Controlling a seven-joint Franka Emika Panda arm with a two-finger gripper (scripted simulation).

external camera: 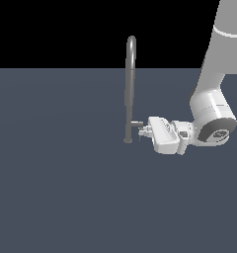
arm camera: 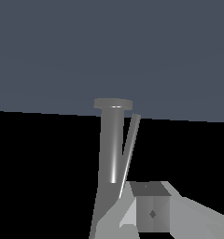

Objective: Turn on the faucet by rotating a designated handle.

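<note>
The faucet is a tall, slim grey pipe with a hooked top, standing on a small round base on the dark floor. Its handle is a short stub low on the pipe, on the exterior view's right. My gripper reaches in level from the exterior view's right, its fingertips at the stub, close to the pipe. In the wrist view the pipe and the handle's thin blade run side by side. A grey block sits between pale finger shapes. The frames do not show how far apart the jaws stand.
The arm's white wrist and forearm come down from the exterior view's upper right. The flat dark grey floor spreads around the faucet's base.
</note>
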